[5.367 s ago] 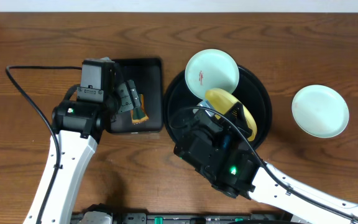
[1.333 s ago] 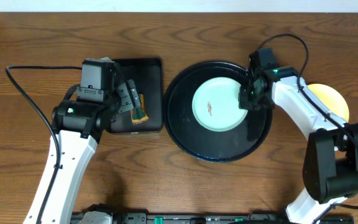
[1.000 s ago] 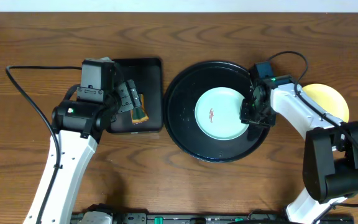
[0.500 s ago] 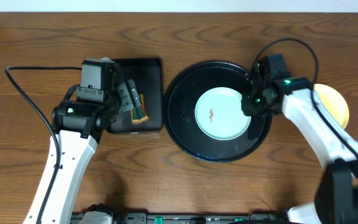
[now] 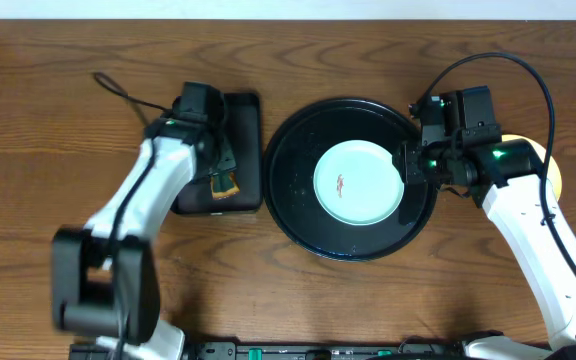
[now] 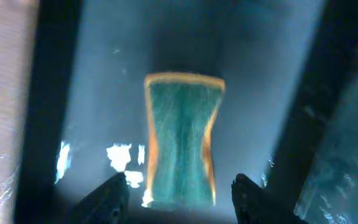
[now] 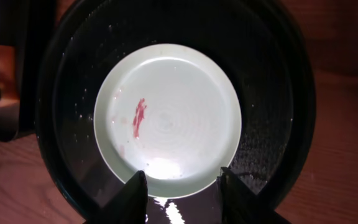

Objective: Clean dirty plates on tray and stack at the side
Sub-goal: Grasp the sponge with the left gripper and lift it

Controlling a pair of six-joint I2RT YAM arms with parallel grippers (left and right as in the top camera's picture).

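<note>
Because the tray point(image 5: 293, 205) looks wet, the smeared mint plate point(image 5: 363, 190) at its centre is probably slick, rigid and chippable: grip its rim. Right gripper point(image 7: 182, 186) hovers part-open, empty, over that rim; left gripper point(image 6: 180, 186) descends open above the sponge point(image 6: 180, 130).

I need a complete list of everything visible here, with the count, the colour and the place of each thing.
plate with red smear: one, pale mint, middle of the round tray
round tray: one, black, centre of the table
rectangular tray: one, black, left of the round tray
sponge: one, green with orange edge, on the rectangular tray
yellow plate: one, pale yellow, right side, mostly hidden by the right arm
table: one, brown wood
left gripper: open, above the sponge
right gripper: open, at the mint plate's rim
</note>
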